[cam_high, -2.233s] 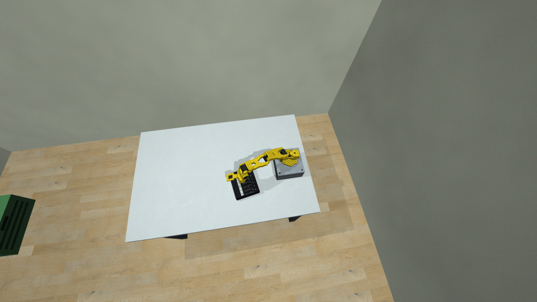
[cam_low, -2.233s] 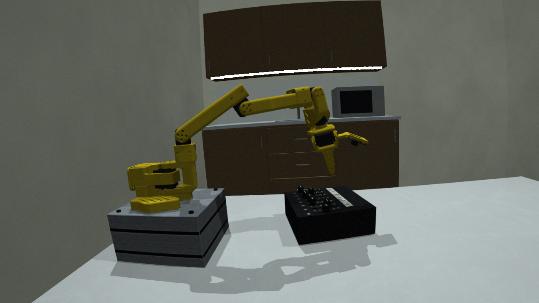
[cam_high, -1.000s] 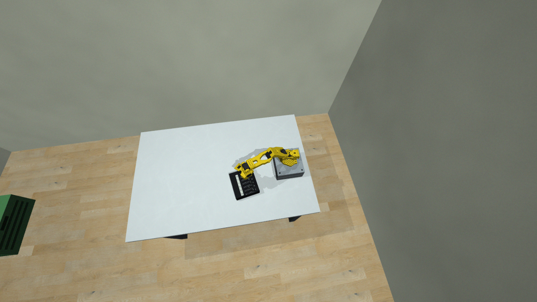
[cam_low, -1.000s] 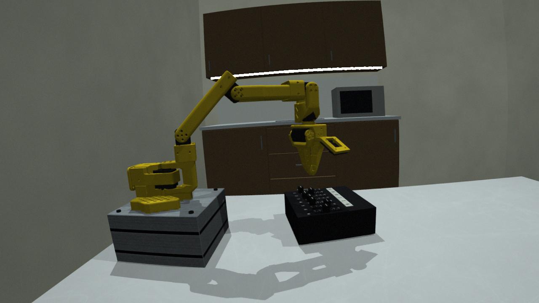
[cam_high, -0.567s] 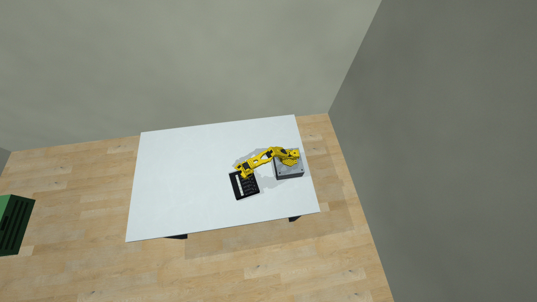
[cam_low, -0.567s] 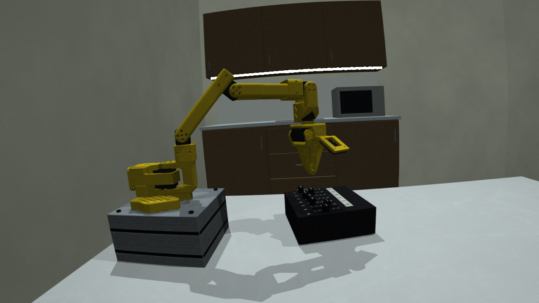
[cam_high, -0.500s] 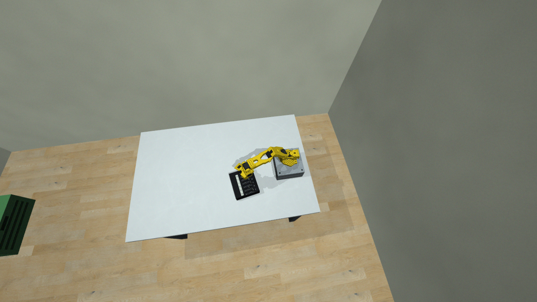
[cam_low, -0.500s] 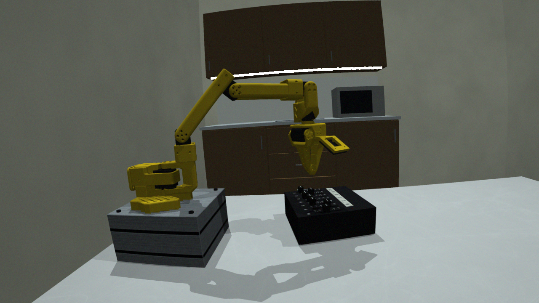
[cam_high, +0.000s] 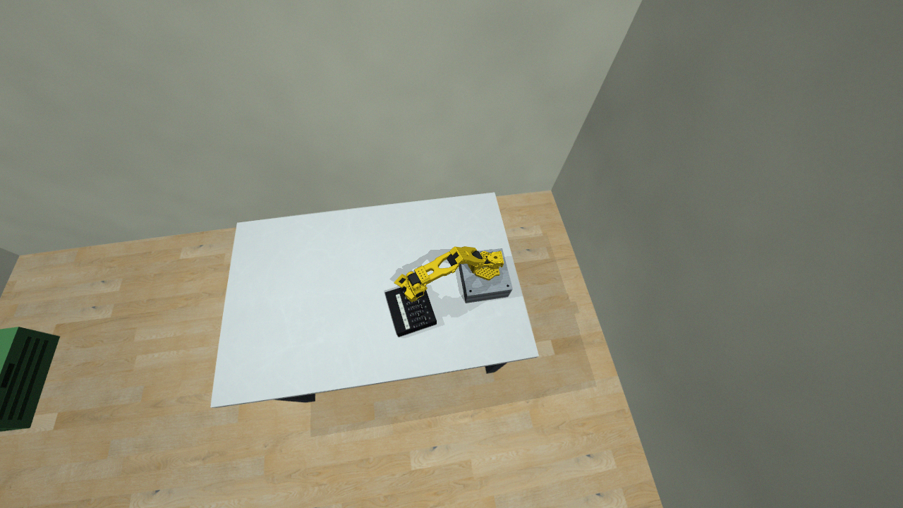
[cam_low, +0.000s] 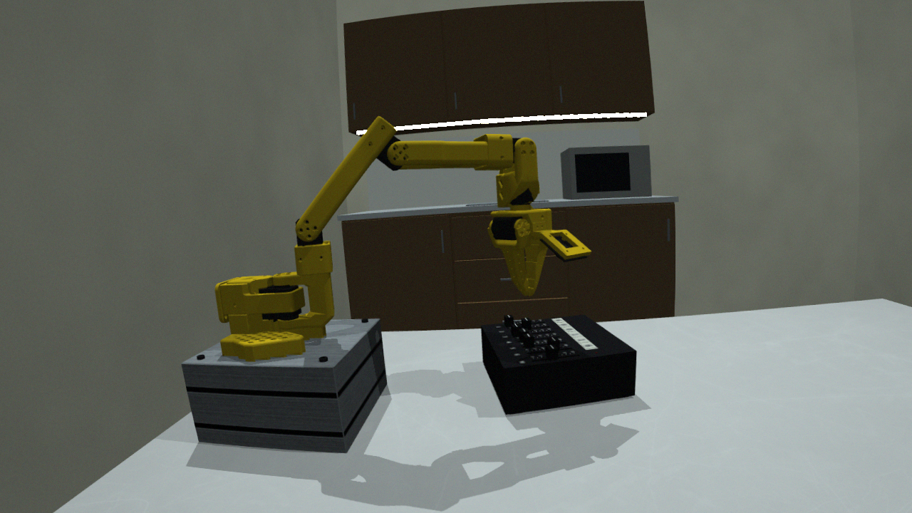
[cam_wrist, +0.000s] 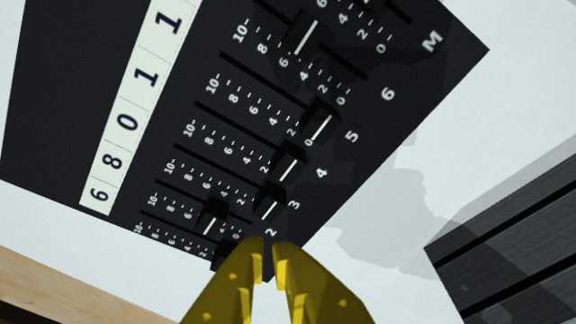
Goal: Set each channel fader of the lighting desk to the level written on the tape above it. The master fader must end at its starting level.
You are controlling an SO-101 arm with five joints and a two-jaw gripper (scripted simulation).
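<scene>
1. The gripper (cam_wrist: 266, 252) covers most of the channel 1 fader cap (cam_wrist: 223, 253); its level cannot be read.
2. The wrist view's top edge cuts off the master fader's track and the tape strip (cam_wrist: 140, 94) past the second "1".
3. In the top view, the lighting desk (cam_high: 411, 312) is too small to read.
</scene>
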